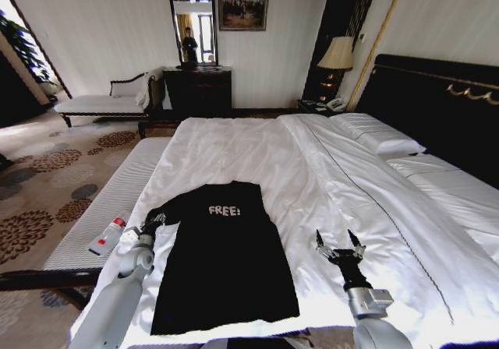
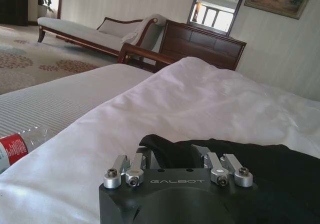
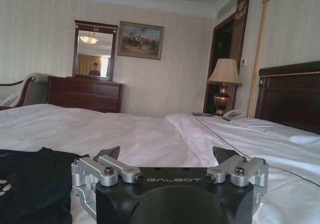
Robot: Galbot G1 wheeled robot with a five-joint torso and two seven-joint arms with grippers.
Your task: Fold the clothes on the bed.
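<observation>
The clothes are one black T-shirt (image 1: 222,263) with white "FREE!" lettering, lying flat on the bed's white duvet (image 1: 257,150) just in front of me. My left gripper (image 1: 152,223) is at the shirt's left sleeve, where it is closing on a raised fold of the black cloth (image 2: 260,169). In the left wrist view the left gripper (image 2: 172,154) has that fabric just beyond its partly open fingers. My right gripper (image 1: 339,241) hovers open above bare duvet, to the right of the shirt and apart from it. From the right wrist, the right gripper (image 3: 166,154) holds nothing, with the shirt (image 3: 30,179) off to one side.
A striped bench (image 1: 101,201) runs along the bed's left side with a plastic bottle (image 1: 107,236) on it. Pillows (image 1: 382,135) and the dark headboard (image 1: 444,107) are at the right. A chaise (image 1: 101,100), dresser (image 1: 199,88) and lamp (image 1: 337,53) stand farther back.
</observation>
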